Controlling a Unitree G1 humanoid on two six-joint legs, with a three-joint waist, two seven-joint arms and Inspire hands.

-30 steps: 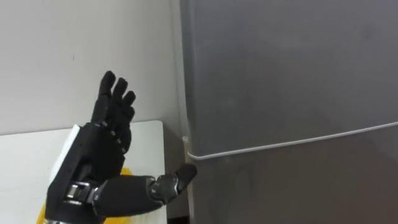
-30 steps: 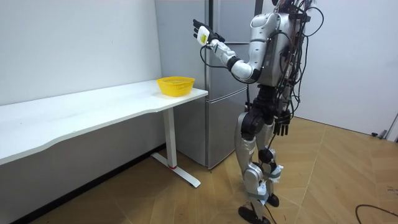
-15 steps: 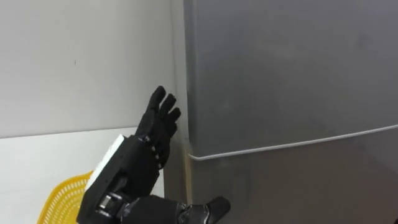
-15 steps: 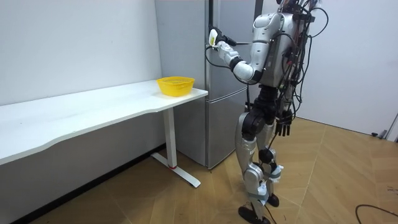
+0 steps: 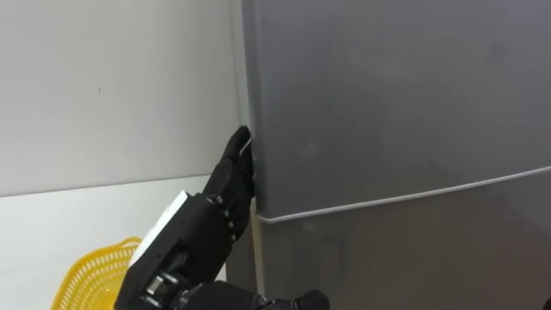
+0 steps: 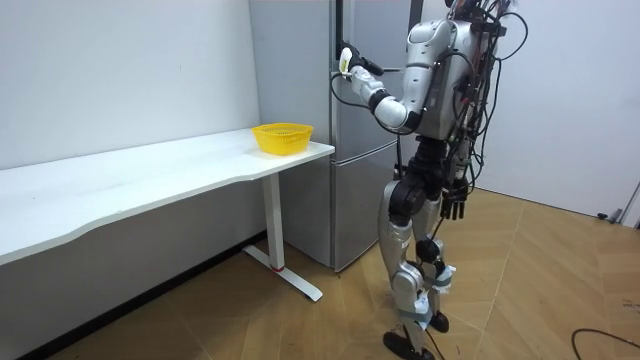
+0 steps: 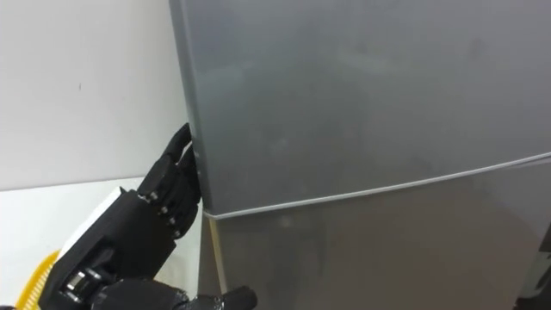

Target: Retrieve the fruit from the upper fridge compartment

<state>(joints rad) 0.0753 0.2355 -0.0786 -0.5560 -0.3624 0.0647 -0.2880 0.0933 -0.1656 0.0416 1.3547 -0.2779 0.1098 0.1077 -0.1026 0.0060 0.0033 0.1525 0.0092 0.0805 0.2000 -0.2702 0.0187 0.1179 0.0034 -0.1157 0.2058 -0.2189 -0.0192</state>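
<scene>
Upper fridge door (image 5: 387, 103): shut, grey, upper right of frame; contents unseen. Likely rigid, slick and seal-held, so best pulled at its left edge. Left hand (image 5: 202, 228), lower left: fingers (image 5: 237, 155) nearly straight against that edge, holding nothing. Right hand (image 6: 455, 205): slack at hip. Yellow basket (image 5: 95, 267) on worktop (image 5: 52, 224), bottom left.

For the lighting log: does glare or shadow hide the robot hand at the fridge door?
Left eye view: soft sheen on the upper fridge door, no glare; the left robot hand stands out at its edge. Room view: even light on the hanging right robot hand.
</scene>
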